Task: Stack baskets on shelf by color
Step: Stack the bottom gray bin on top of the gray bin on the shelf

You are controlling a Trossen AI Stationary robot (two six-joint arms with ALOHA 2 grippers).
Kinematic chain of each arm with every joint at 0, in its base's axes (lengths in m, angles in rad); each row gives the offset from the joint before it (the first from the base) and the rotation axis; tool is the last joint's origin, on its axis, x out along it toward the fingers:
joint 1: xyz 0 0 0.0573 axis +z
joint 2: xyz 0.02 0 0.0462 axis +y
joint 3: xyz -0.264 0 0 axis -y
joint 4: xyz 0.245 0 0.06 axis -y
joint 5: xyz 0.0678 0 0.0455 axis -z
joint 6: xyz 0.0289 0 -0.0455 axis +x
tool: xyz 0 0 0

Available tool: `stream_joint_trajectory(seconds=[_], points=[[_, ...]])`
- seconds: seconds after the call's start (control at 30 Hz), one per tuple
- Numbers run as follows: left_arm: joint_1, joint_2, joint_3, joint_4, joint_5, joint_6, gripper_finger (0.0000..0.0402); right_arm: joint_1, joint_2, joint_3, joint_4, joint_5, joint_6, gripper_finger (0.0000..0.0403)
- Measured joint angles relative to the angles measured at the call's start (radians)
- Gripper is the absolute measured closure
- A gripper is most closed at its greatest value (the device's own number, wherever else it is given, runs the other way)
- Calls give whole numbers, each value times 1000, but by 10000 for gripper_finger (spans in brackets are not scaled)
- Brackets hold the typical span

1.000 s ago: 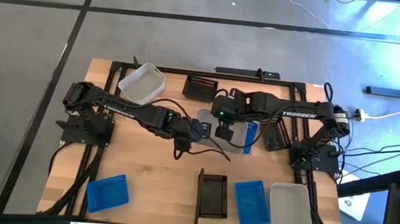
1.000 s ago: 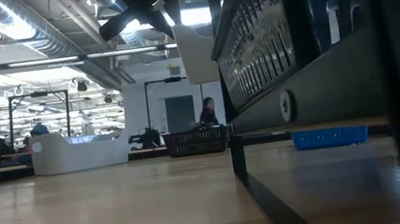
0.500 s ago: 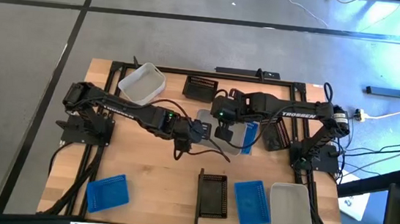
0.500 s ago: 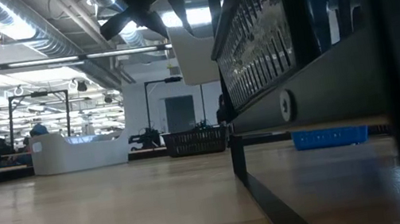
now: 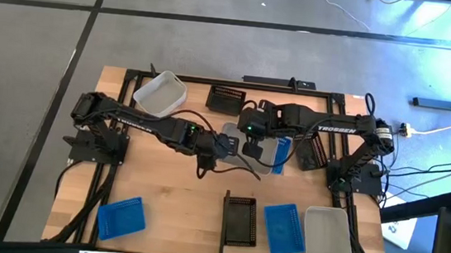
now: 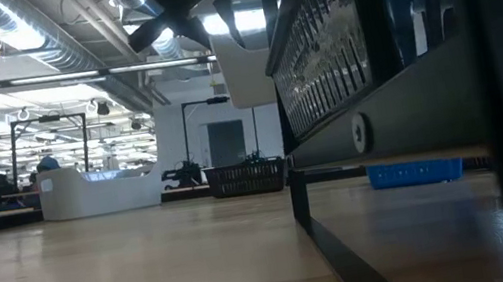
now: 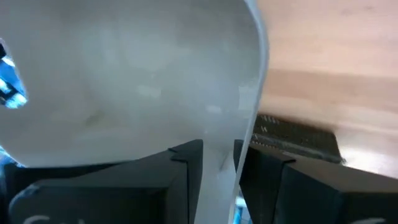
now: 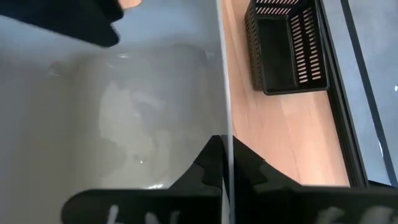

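Observation:
My right gripper is shut on one translucent white basket (image 5: 261, 161), held in the air over the table's middle; it shows raised in the low view (image 6: 245, 69). My left gripper (image 5: 225, 146) comes at it from the left and my right gripper (image 5: 248, 148) from the right. The basket fills both wrist views (image 7: 124, 81) (image 8: 124, 106). On the shelf (image 5: 262, 245), near the table's near edge, a black basket (image 5: 240, 220), a blue basket (image 5: 284, 228) and a white basket (image 5: 328, 239) sit side by side on their bottoms. My left gripper has a side wall of the white basket at its rim (image 7: 219, 163) between the two open fingers, one inside the tub and one outside. The basket is lifted clear of the table. My right gripper pinches another thin wall of the same basket (image 8: 224, 146), one finger on each face. The fingers meet the wall edge-on. The basket hangs clear of the table between the two arms.
A white basket (image 5: 160, 93) and a black basket (image 5: 228, 99) stand near the far edge. A blue basket (image 5: 283, 153) and a black basket (image 5: 314, 153) lie under the right arm. Another blue basket (image 5: 121, 216) sits near left. The shelf's black upright bar (image 5: 223, 224) stands mid-table.
The held white basket has turned a little in the air; in the low view its upper edge now reaches higher and farther left. My left gripper has opened; my right gripper has stayed shut on it.

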Motion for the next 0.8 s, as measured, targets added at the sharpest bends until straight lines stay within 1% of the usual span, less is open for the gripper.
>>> stream_joint_trajectory(seconds=[0.13, 0.2, 0.47, 0.7, 0.8], points=[[0, 0, 0, 24, 85, 0, 322, 0, 0, 0, -9, -5, -7, 403], [0, 0, 0, 26, 110, 14, 322, -3, 0, 0, -16, -12, -7, 403], [-16, -17, 2, 30, 105, 30, 319, -11, 0, 2, -41, -4, -6, 403], [-46, -52, 5, 23, 96, 54, 319, -11, 0, 2, -58, 24, -6, 403], [-54, -64, 28, -26, 97, 50, 319, -12, 0, 2, -64, 27, -5, 403]])
